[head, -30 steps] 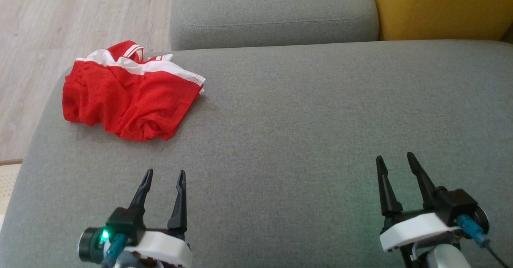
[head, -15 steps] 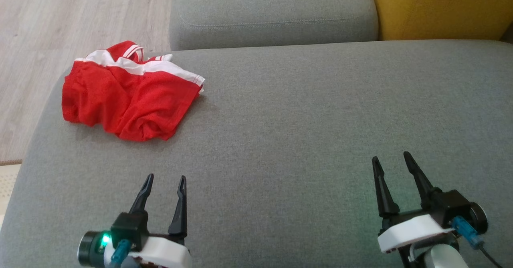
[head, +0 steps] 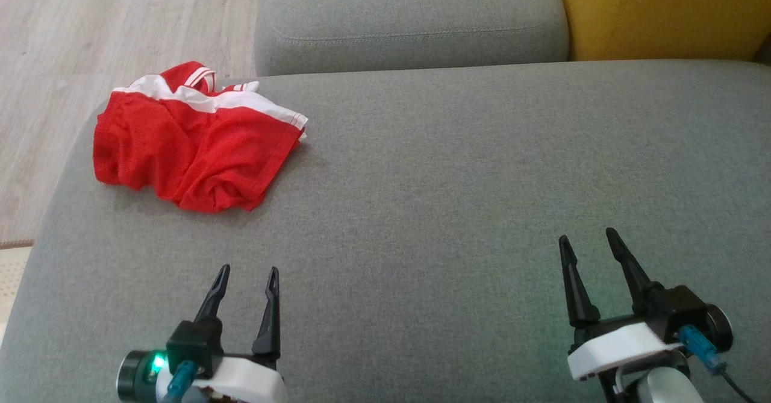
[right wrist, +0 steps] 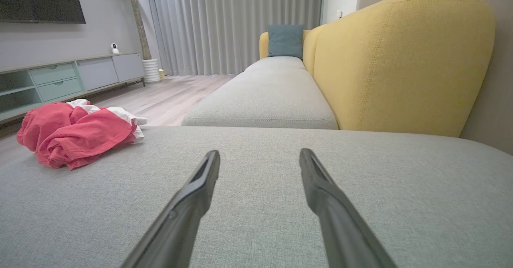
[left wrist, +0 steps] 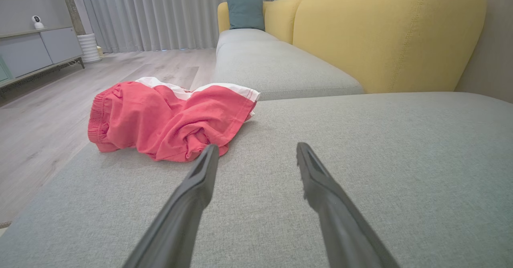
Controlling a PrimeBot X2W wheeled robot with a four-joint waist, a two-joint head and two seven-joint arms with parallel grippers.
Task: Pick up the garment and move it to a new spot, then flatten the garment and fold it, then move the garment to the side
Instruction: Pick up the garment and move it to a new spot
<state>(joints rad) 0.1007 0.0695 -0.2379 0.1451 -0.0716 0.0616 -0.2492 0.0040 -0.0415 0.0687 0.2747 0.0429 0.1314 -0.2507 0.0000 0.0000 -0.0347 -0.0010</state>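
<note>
Red shorts with white trim [head: 193, 141] lie crumpled at the far left corner of the grey sofa cushion [head: 452, 180]. In the left wrist view the shorts [left wrist: 168, 119] sit just beyond my left fingers, a little to the left. From the right wrist the shorts [right wrist: 76, 134] appear far off to the left. My left gripper [head: 248, 268] hovers open over the cushion's near left part, well short of the shorts. At the near right my right gripper [head: 587, 235] is open too, with nothing between its fingers.
A second grey seat cushion [head: 409, 17] lies beyond the first, with a yellow backrest [head: 662, 11] at the right. Wooden floor [head: 72, 41] drops off past the cushion's left edge. A teal pillow [right wrist: 285, 40] and a low cabinet [right wrist: 60, 79] stand far away.
Both grippers have barely moved. The shorts have not moved.
</note>
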